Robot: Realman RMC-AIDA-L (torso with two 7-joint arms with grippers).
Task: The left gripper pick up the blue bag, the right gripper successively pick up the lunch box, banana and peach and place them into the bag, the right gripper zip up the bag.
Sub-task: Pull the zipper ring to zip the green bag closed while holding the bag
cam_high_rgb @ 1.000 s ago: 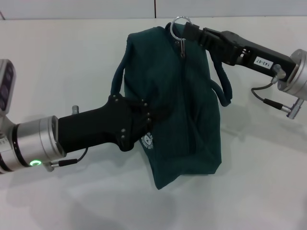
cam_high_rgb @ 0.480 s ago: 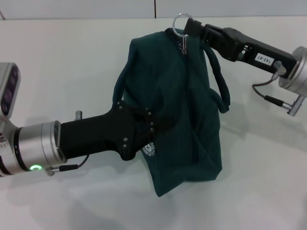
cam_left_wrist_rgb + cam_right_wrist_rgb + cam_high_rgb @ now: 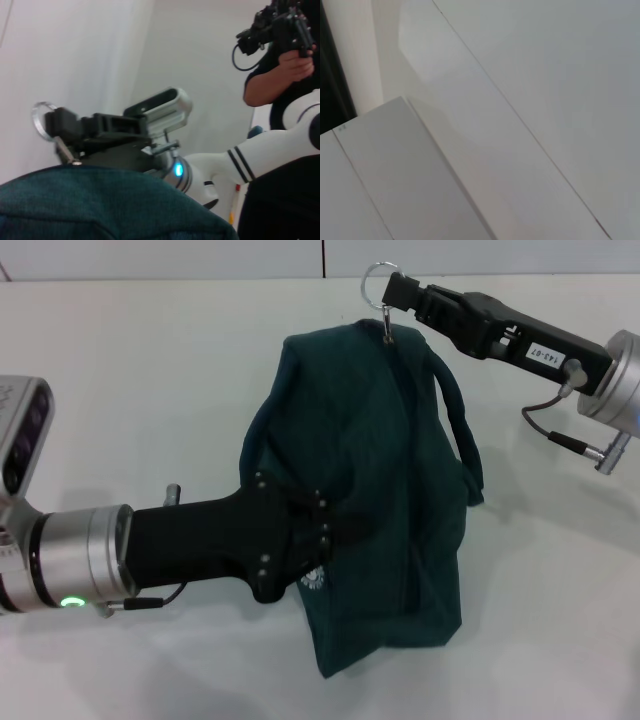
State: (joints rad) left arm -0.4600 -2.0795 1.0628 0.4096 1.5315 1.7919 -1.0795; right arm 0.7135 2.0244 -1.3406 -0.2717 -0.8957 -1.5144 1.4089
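The blue bag [image 3: 380, 490] is a dark teal fabric bag held up zipped over the white table in the head view, with its round white logo [image 3: 314, 579] near my left claw. My left gripper [image 3: 322, 525] is shut on the bag's left side fabric. My right gripper [image 3: 393, 290] is shut on the ring zip pull [image 3: 376, 282] at the bag's far end, holding it up. In the left wrist view the ring zip pull [image 3: 42, 120], right gripper [image 3: 60, 126] and bag fabric [image 3: 100, 205] show. The lunch box, banana and peach are out of view.
The white table [image 3: 150, 370] spreads around the bag, with a wall seam behind it. One padded handle [image 3: 462, 430] loops off the bag's right side. A person [image 3: 280, 65] holding a device stands beyond the robot in the left wrist view.
My right gripper has pulled the ring zip pull farther away and slightly right. The bag has stretched out and shifted toward me with the left gripper.
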